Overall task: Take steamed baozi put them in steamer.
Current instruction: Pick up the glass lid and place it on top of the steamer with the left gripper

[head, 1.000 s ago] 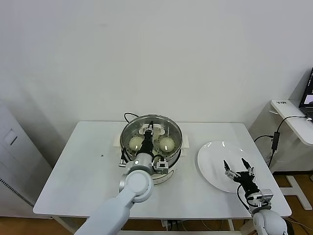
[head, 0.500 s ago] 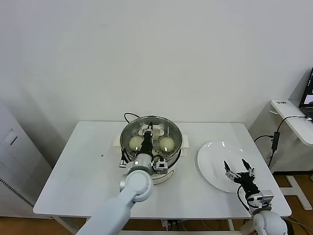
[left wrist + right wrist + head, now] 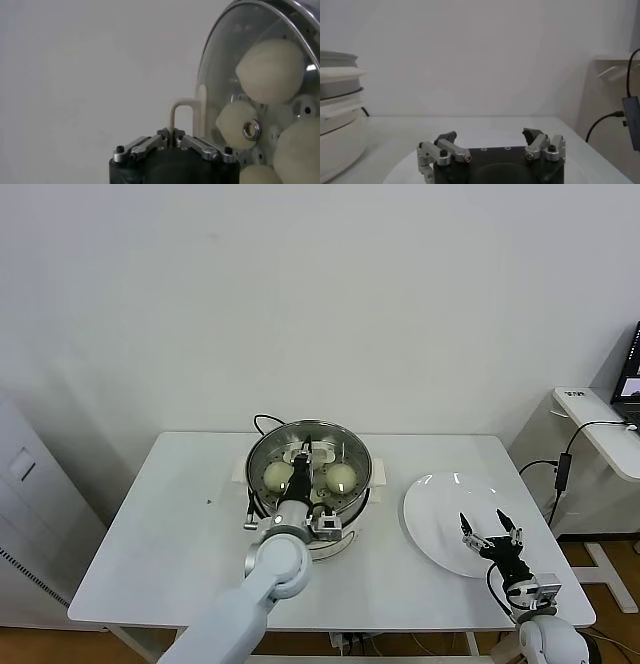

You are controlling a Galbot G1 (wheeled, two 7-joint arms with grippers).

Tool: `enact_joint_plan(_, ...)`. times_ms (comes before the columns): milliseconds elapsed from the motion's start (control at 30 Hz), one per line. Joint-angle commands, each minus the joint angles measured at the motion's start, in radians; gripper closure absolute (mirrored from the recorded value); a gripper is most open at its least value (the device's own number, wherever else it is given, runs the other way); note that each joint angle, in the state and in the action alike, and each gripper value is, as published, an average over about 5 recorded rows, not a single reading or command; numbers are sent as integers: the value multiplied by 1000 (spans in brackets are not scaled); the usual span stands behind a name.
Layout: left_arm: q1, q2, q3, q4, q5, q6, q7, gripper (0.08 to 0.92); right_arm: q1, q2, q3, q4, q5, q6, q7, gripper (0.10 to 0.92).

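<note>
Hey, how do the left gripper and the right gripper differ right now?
The left gripper is shut on the glass lid's handle over the steamer; the right gripper is open and holds nothing. The left one reaches out over the buns; the right one hangs above the bare white plate. Both are black with metal links.

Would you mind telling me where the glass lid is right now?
In the head view the glass lid sits on the steamer at mid-table, left of the white plate, its handle gripped by the left hand.
</note>
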Motion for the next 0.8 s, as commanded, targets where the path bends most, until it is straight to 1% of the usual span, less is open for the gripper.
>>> enact_joint_plan(33, 23, 13, -10, -27, -85, 1, -24, 870, 0, 1, 0, -1, -2, 2, -1, 203)
enact_joint_plan(67, 29, 16, -14, -46, -98, 0, -19, 856, 0, 1, 0, -1, -2, 2, -1, 203)
enact_joint_plan(133, 44, 27, -26, -101, -138, -7, 1, 800, 0, 2, 0, -1, -3, 3, -2, 203)
enact_joint_plan(300, 102, 76, -69, -327, -303, -80, 93, 662, 0, 5, 0, -2, -5, 5, -5, 203)
enact_joint_plan(400, 145, 124, -114, -450, -467, -142, 164, 576, 1, 5, -1, -1, -4, 5, -6, 203)
enact_joint_plan(500, 173, 171, -175, -538, -725, -181, 197, 489, 3, 4, -2, 2, -1, 3, -11, 203)
enact_joint_plan(567, 184, 196, -233, -591, -970, -192, 184, 428, 3, 1, -2, 8, 6, -3, -16, 203)
enact_joint_plan(633, 189, 217, -302, -618, -1220, -214, 143, 368, 1, 2, -4, 17, 19, -15, -7, 203)
enact_joint_plan(733, 211, 235, -438, -626, -1558, -227, 34, 281, 1, 4, -10, 33, 36, -26, 26, 203)
enact_joint_plan(800, 241, 224, -551, -618, -1758, -201, -59, 234, 4, 0, -15, 46, 46, -14, 50, 203)
